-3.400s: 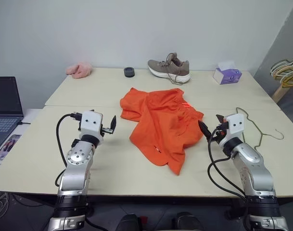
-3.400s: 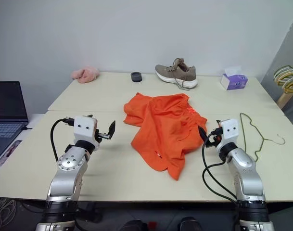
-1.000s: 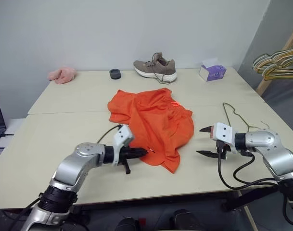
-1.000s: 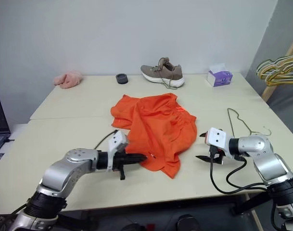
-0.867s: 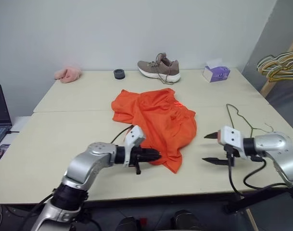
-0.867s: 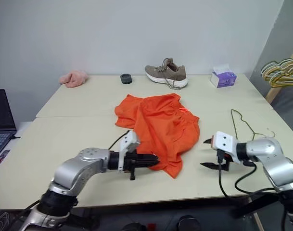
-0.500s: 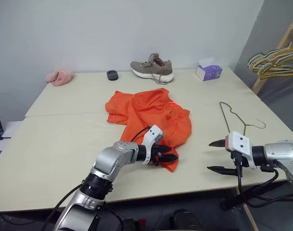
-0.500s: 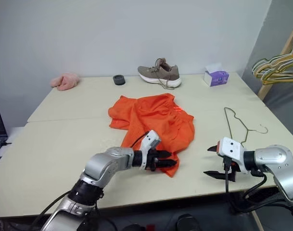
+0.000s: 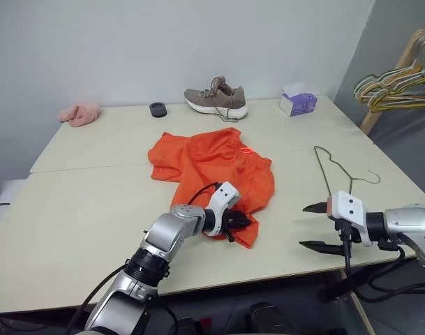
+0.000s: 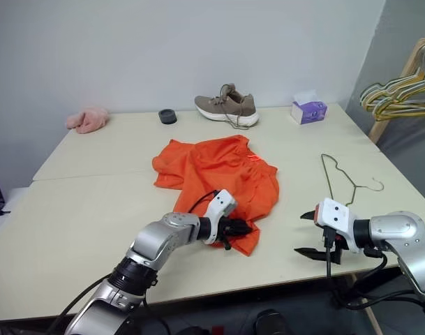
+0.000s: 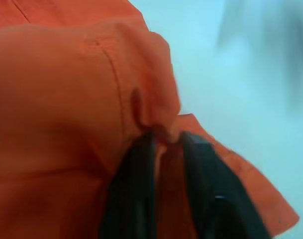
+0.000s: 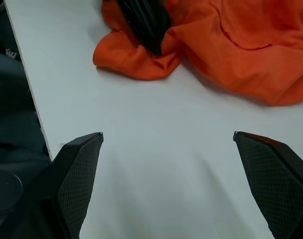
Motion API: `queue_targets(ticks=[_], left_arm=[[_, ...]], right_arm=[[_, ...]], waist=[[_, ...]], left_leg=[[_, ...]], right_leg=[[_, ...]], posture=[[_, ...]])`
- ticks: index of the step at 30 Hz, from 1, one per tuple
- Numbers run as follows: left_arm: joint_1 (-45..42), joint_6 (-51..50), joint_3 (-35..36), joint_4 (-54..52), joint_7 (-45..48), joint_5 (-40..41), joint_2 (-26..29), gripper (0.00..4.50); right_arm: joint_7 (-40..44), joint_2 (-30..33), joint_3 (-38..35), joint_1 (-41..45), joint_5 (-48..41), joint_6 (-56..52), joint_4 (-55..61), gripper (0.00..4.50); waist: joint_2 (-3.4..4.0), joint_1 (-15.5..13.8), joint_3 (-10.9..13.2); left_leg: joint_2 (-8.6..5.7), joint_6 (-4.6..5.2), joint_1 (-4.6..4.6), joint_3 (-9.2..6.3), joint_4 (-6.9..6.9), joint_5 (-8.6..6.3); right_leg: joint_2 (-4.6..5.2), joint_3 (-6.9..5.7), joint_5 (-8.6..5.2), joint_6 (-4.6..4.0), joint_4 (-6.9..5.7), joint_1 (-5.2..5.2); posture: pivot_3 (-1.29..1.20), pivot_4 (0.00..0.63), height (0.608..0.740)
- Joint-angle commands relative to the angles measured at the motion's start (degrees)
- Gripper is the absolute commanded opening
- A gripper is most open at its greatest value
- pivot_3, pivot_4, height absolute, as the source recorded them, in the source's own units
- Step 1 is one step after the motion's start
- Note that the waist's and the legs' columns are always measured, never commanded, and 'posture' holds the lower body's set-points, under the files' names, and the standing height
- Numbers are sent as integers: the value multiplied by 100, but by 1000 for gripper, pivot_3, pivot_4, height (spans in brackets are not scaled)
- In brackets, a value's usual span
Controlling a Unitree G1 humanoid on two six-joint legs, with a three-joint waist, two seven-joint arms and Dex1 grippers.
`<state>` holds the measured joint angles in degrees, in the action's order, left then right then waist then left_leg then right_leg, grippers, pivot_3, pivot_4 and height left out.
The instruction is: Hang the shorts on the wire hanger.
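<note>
The orange shorts (image 9: 212, 164) lie crumpled in the middle of the table. My left gripper (image 9: 243, 223) is at their near hem, shut on a fold of the fabric; the left wrist view shows the cloth pinched between its black fingers (image 11: 141, 169). The wire hanger (image 9: 331, 174) lies flat on the table to the right of the shorts, hook pointing right. My right gripper (image 9: 303, 225) hovers open above the table's front right part, to the right of the shorts and nearer than the hanger, with nothing between its fingers (image 12: 79, 169).
At the back of the table (image 9: 86, 202) stand a brown shoe (image 9: 215, 98), a purple tissue box (image 9: 298, 104), a small black ring (image 9: 157, 109) and a pink fluffy thing (image 9: 79, 113). A bunch of coloured hangers (image 9: 393, 91) hangs on a wooden rack at the far right.
My left gripper reached the near hem of the shorts, opened half a second ago and has closed on the fabric. The view has swung right. The right gripper stays open.
</note>
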<state>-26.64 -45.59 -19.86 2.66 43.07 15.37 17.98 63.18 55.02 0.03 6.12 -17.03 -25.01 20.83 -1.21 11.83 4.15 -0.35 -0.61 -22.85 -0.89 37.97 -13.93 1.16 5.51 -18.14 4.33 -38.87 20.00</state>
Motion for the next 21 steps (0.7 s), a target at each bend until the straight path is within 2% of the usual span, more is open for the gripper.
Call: queue_targets(ticks=[1, 4, 11, 18, 21], left_arm=[[51, 235, 256, -253, 171, 19, 304, 28], [173, 358, 424, -346, 284, 28, 653, 28], [466, 558, 995, -365, 288, 22, 1322, 28], [768, 665, 1582, -635, 672, 265, 2001, 28], [902, 686, 1696, -782, 801, 341, 2170, 28]], right_arm=[[-163, -159, -2, 354, 99, 265, -134, 4500], [-365, -389, 189, 714, 369, 539, -463, 4500], [-784, -787, 955, 1566, 1630, 1750, -1684, 4500], [-1697, -1441, 2116, 2961, 3467, 3589, -3758, 4500], [-2011, -1779, 2379, 3426, 3859, 4022, -4552, 4500]], waist=[[0, 26, 0], [0, 77, 0], [2, 72, -1], [4, 106, 0], [4, 104, 0]], left_leg=[[0, 0, 0, -1, 0, 0], [1, 0, 0, 0, 0, 0], [1, 0, -3, -2, 0, 0], [2, -1, 0, -2, -2, 1], [2, -1, -1, -4, -4, 1]], right_leg=[[0, 0, 0, 0, 0, 0], [0, 1, 1, -1, 0, 0], [6, -2, 13, -22, -2, 6], [9, -3, 16, -26, -13, 14], [11, -6, 16, -27, -14, 13]], posture=[[-255, 26, 740], [-244, 24, 740], [-218, 21, 740], [-196, 19, 740], [-192, 18, 740]])
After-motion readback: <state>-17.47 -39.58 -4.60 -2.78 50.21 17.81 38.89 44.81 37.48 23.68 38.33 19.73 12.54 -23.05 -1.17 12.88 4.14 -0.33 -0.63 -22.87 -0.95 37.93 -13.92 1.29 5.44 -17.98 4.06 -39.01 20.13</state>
